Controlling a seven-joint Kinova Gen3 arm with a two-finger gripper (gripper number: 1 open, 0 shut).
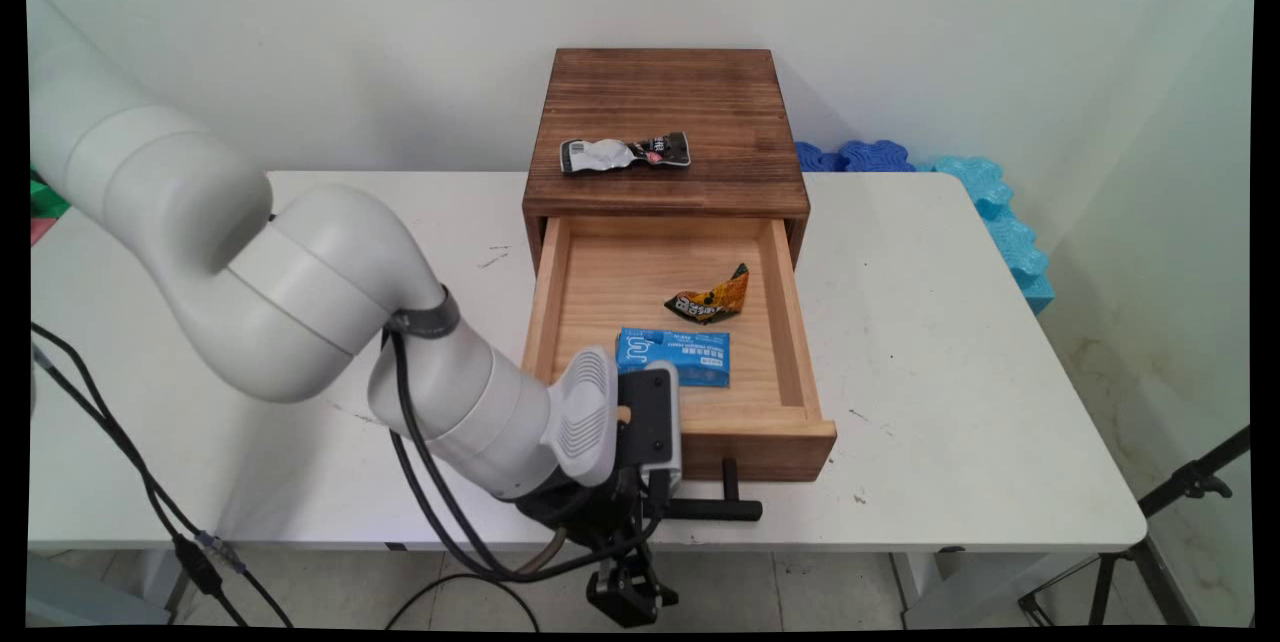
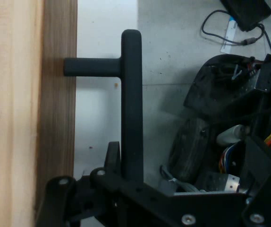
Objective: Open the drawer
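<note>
**Q:** What is your hand (image 2: pixel 131 166) doing?

**A:** It is pressed together on the black T-shaped handle (image 2: pixel 131 94) of a wooden drawer (image 1: pixel 765 447). The bar runs down between my fingers (image 2: pixel 112 157), one of which lies against its side. In the main view my hand (image 1: pixel 648 507) sits low at the counter's near edge, on the handle's left end.

**Q:** And the drawer itself?

**A:** It stands pulled well out of a dark wooden cabinet (image 1: pixel 665 97), with its front just beside my wrist. Inside lie a blue packet (image 1: pixel 675 357), near the front, and a crumpled yellow-and-black wrapper (image 1: pixel 712 297) just behind it. A silver-and-black wrapper (image 1: pixel 625 154) lies on the cabinet's top.

**Q:** What about the surroundings?

**A:** The cabinet stands on a white counter (image 1: pixel 950 372) with a few small scuffs. Behind it is a pale wall, and blue foam pieces (image 1: pixel 1000 212) lie along the wall at the right. A black tripod (image 1: pixel 1180 492) stands on the floor at the lower right.
</note>
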